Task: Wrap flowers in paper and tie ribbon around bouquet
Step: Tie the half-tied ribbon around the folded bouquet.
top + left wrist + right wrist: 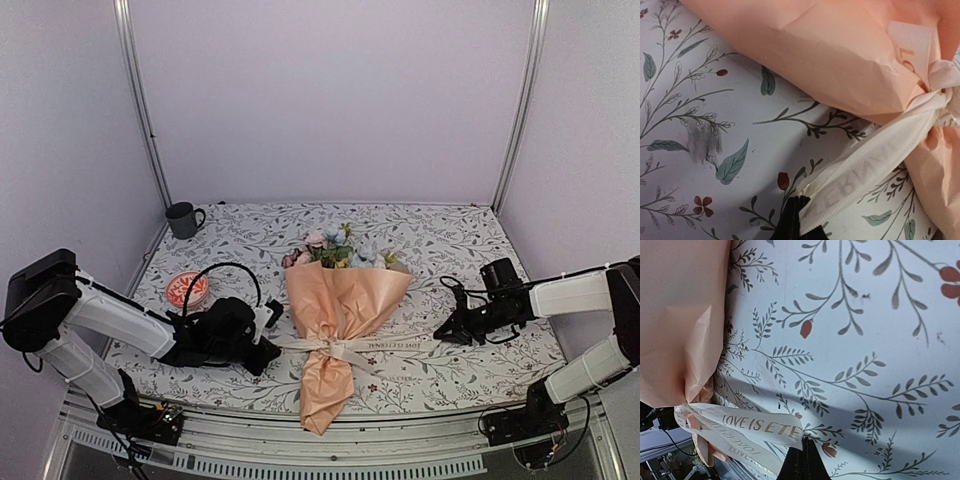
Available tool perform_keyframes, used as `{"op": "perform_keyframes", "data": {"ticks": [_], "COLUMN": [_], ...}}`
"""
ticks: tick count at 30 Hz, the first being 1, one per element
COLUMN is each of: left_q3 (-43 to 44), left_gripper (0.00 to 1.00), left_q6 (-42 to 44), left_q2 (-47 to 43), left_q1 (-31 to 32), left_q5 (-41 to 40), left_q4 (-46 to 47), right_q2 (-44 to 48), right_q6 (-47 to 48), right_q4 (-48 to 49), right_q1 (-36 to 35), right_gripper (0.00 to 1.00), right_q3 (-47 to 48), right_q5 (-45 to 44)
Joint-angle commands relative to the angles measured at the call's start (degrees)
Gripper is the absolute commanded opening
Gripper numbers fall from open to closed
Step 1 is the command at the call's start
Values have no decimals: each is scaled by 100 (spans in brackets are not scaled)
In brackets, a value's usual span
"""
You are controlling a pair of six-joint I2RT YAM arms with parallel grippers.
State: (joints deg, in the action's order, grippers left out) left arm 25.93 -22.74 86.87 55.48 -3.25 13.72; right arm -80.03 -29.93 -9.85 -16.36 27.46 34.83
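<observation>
Peach-orange paper (pixel 325 390) cone around flowers (pixel 330 250); we log bouquet (pixel 345 295) lying centre frame on leaf-print tablecloth (pixel 450 240), blooms toward top, paper tail toward bottom edge. Cream ribbon (pixel 345 348) knotted round cone waist, tails running left and right. Left gripper (pixel 272 350) clenched on left tail. Right gripper (pixel 438 338) clenched on gold-lettered right tail. We note dark mug (pixel 183 219) upper left, red-and-white dish (pixel 187 290) left of bouquet.
</observation>
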Motion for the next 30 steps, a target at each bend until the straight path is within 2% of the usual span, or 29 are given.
{"op": "perform_keyframes", "data": {"ticks": [1, 8, 30], "left_q3": [-238, -264, -281], "left_gripper": [0, 0, 0], "left_q6": [-72, -100, -222], "left_q2": [154, 171, 348], "left_q1": [-168, -194, -318], "left_q5": [-97, -81, 12], "left_q4": [-572, -537, -511], "right_q2": [128, 291, 31], "right_q6": [239, 441, 400], "right_q4": [-252, -430, -430], "right_q1": [236, 672, 841], "right_gripper": [0, 0, 0], "right_q3": [-12, -74, -89], "right_q5": [-425, -495, -852]}}
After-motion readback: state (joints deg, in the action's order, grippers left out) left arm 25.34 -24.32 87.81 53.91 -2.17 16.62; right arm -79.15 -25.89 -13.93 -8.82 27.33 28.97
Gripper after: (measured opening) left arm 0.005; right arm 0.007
